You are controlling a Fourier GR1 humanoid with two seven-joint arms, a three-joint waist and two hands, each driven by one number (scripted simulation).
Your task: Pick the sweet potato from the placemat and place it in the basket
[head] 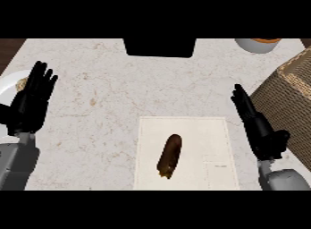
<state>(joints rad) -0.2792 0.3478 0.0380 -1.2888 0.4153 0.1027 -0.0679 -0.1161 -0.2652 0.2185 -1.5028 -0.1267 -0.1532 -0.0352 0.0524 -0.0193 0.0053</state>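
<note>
The sweet potato [169, 155] lies on the placemat [204, 134], its long axis running near-to-far, tilted slightly right. Both the left hand [31, 103] and right hand [258, 125] are open, holding nothing.

Brown oblong sweet potato [169, 155] on pale rectangular placemat [187, 152], counter centre-front; tan woven wicker basket [296, 103] right of placemat; white round plate [6, 87] far left

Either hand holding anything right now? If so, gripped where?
Nothing is held. The left hand and right hand are both open with straight fingers, and the sweet potato lies untouched on the placemat.
</note>
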